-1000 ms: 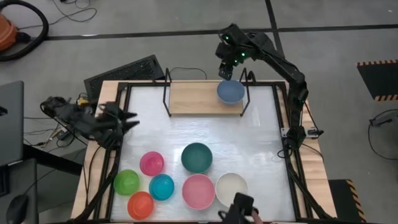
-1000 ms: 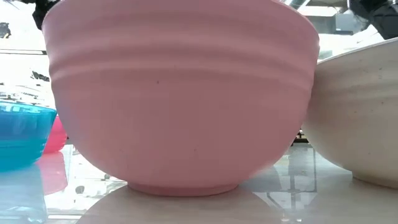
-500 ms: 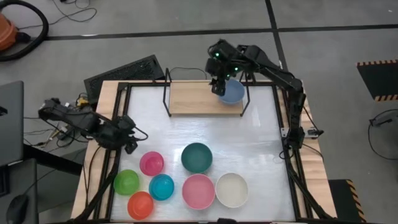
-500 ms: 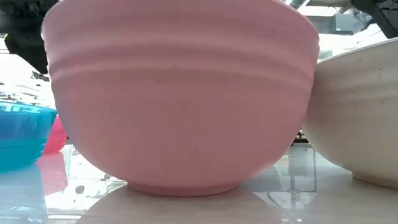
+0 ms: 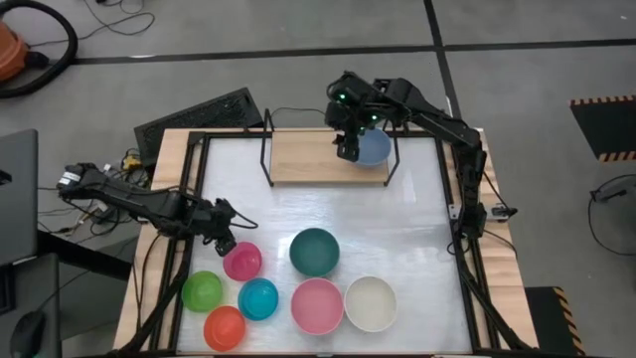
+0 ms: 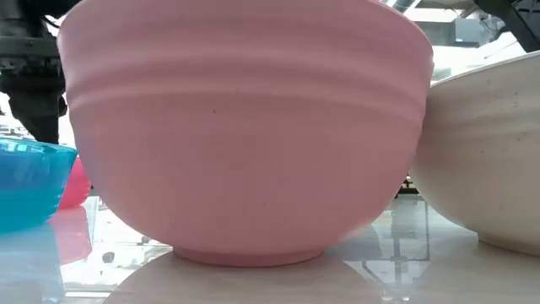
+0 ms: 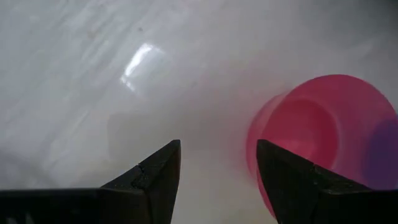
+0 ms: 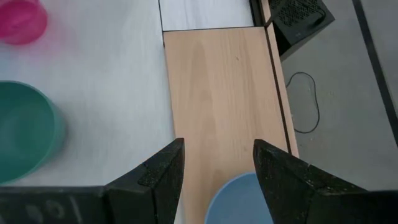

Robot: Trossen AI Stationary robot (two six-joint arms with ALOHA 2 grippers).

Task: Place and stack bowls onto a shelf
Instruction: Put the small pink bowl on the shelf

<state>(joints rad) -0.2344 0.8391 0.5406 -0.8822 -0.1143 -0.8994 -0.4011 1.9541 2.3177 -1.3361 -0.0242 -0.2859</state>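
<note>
— Where in the task? 
— One down, seven to go, by the look of it. Grey-blue bowl [image 5: 374, 147] already on the shelf [image 5: 303, 157], at its right end beside the wire upright. Everything else on the white tabletop [image 5: 417, 224]: dark teal bowl [image 5: 314, 250], pink bowl [image 5: 317, 304], cream-white bowl [image 5: 370, 302], magenta bowl [image 5: 241, 261], green bowl [image 5: 202, 291], cyan bowl [image 5: 258, 297], orange bowl [image 5: 225, 327].

— And the grippers? 
— Right gripper [image 5: 347, 147] above the shelf, just beside the grey-blue bowl's left rim, fingers apart and holding nothing. Left gripper [image 5: 225, 242] low over the table, just beside the magenta bowl on its far-left side, fingers spread, empty too.

— So the step in hand? 
— Probably fetching the magenta bowl with the left arm. In the left wrist view, one fingertip [image 7: 273, 163] close to the near rim, the other over bare table.

— Needed next? 
— A short advance to straddle the rim, one finger inside and one outside, then a squeeze and a lift. Worth clearing the right arm off the shelf first.
</note>
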